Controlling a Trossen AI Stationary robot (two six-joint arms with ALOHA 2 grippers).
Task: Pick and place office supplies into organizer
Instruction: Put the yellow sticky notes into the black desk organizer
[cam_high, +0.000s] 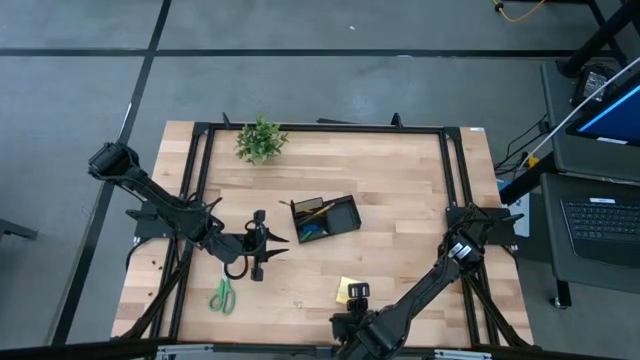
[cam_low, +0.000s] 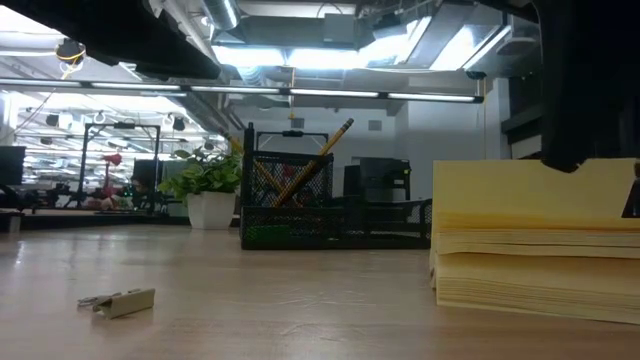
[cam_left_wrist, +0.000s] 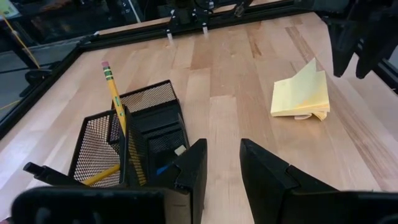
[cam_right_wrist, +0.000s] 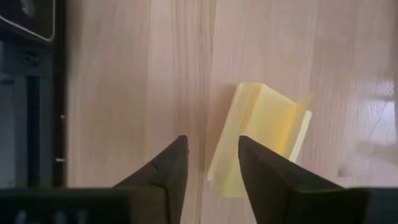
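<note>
Sticky-note pad (cam_right_wrist: 261, 140) lay on table (cam_high: 400, 180) at 5 o'clock from organizer (cam_high: 325, 218), top sheets curled. Light, floppy; likely best pinched across stack edges. Right gripper (cam_right_wrist: 211, 165) hovered above, fingers apart, empty. Left gripper (cam_left_wrist: 221, 165) at organizer's 9 o'clock, part-open, empty.

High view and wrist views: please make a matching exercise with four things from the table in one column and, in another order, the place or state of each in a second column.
Things:
1. scissors
2. sticky-note pad
3. plant
4. pencil

Places or states:
A. stands tilted inside the mesh organizer
B. at the far edge of the table
C. lies on the wood near the front edge, on the left arm's side
D. lies with its top sheets lifted, just under the right end effector

Pairs: 1-C, 2-D, 3-B, 4-A
</note>
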